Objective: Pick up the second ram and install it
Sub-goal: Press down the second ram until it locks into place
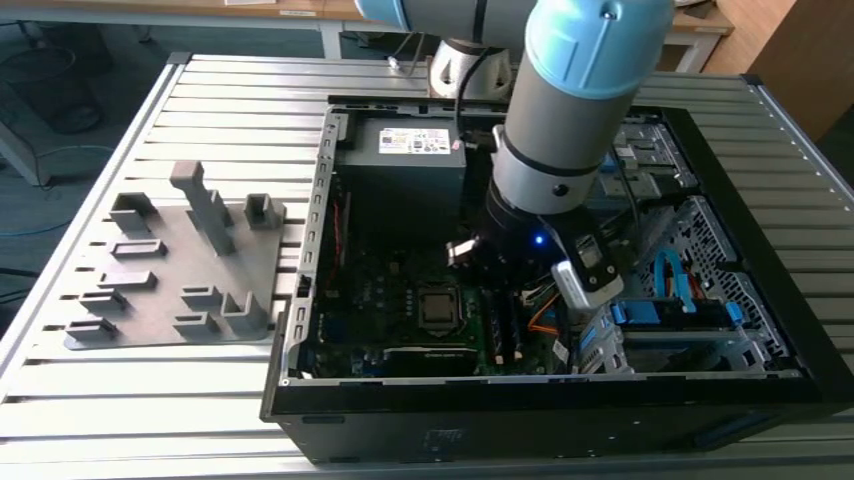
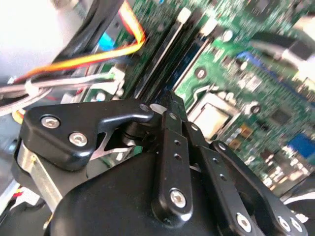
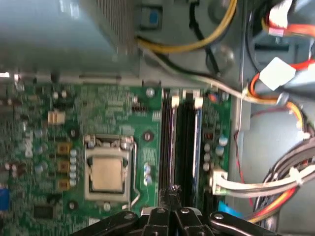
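The black gripper (image 3: 172, 199) sits pinched together with nothing between its fingertips, directly over the memory slots beside the square silver CPU socket (image 3: 108, 169). The second ram, a thin dark memory stick (image 3: 187, 142), stands seated in those slots on the green motherboard (image 3: 113, 110).

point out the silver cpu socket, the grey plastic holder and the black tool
silver square cpu socket (image 3: 106, 173), first wrist view, middle of its metal lid
grey plastic holder (image 1: 160, 300), exterior view, flat base plate
black tool (image 3: 173, 194), first wrist view, between its fingertips
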Controlling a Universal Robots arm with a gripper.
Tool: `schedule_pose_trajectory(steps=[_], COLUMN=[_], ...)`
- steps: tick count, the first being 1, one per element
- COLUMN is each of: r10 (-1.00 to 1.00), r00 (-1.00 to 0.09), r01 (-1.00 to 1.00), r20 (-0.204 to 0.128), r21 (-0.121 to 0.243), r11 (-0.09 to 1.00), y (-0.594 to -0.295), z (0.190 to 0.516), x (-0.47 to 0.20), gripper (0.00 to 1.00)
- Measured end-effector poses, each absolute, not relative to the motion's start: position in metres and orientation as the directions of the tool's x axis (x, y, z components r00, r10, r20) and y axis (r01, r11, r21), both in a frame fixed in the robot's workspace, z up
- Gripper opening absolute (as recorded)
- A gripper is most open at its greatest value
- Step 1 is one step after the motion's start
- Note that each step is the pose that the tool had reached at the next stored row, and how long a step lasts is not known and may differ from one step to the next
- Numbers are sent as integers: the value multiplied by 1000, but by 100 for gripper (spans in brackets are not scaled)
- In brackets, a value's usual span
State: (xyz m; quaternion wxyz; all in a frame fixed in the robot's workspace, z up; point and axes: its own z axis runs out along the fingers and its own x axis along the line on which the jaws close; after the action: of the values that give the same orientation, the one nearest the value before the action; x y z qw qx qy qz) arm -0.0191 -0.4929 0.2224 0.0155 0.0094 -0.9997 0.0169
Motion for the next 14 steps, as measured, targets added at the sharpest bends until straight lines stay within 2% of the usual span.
schedule_pose_trajectory(steps=[10,14], r10=[-18,-18], r00=[-999,-999], r01=[-19,-19], r20=[31,31], r21=[-35,-34], r11=[999,999], y=[-499,-499], z=[216,229], x=[-19,-19], gripper=[10,10])
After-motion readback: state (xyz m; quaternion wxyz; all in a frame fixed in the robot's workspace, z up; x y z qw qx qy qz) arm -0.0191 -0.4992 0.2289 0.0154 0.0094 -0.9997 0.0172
